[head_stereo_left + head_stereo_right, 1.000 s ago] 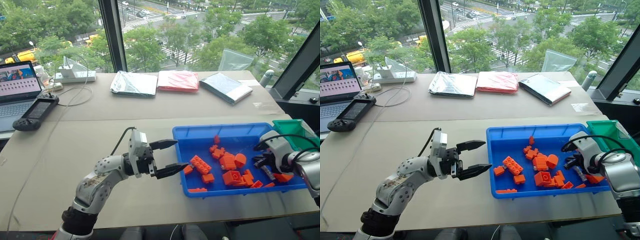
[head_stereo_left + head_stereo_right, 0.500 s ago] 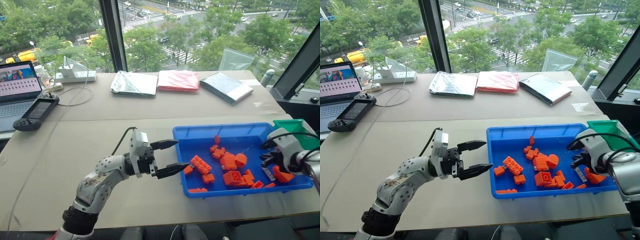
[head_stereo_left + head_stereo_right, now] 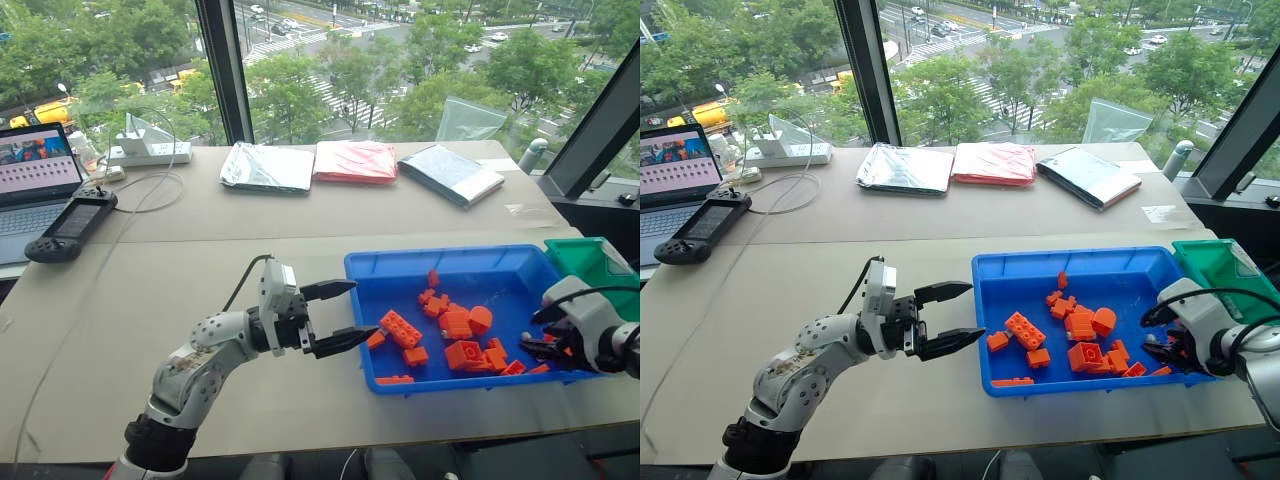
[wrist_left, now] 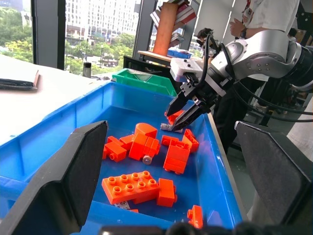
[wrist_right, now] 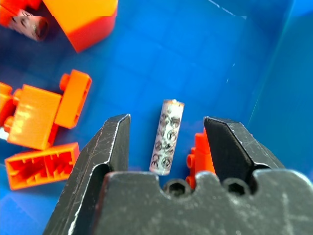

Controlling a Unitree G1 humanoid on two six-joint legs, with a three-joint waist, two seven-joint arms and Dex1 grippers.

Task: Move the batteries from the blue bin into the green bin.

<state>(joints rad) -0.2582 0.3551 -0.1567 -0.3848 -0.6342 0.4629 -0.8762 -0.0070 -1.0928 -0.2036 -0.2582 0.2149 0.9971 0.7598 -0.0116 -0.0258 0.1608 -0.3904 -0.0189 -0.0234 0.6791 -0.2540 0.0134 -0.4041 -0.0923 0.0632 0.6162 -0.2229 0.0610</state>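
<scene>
Silvery-grey battery point(image 5: 167, 137) lies flat on the floor of the blue bin point(image 3: 400, 265), directly between the spread fingers of the right hand point(image 5: 166, 142); nothing is grasped, the black fingers point(image 5: 110, 147) standing clear on both sides; its long axis runs along the line the hand points, parallel to the fingers, so a closing pinch would take it across its slim width; an orange brick point(image 5: 200, 154) sits just beside it on one side, near enough to be caught with it. Right hand hangs at the bin's near right corner, the green bin point(image 3: 590, 260) just beyond that same end; left hand point(image 3: 340, 315) hovers spread and empty off the bin's left edge above the counter point(image 3: 200, 250), well apart from the battery; the right arm is plainly the nearer one, to battery and to green bin alike.
</scene>
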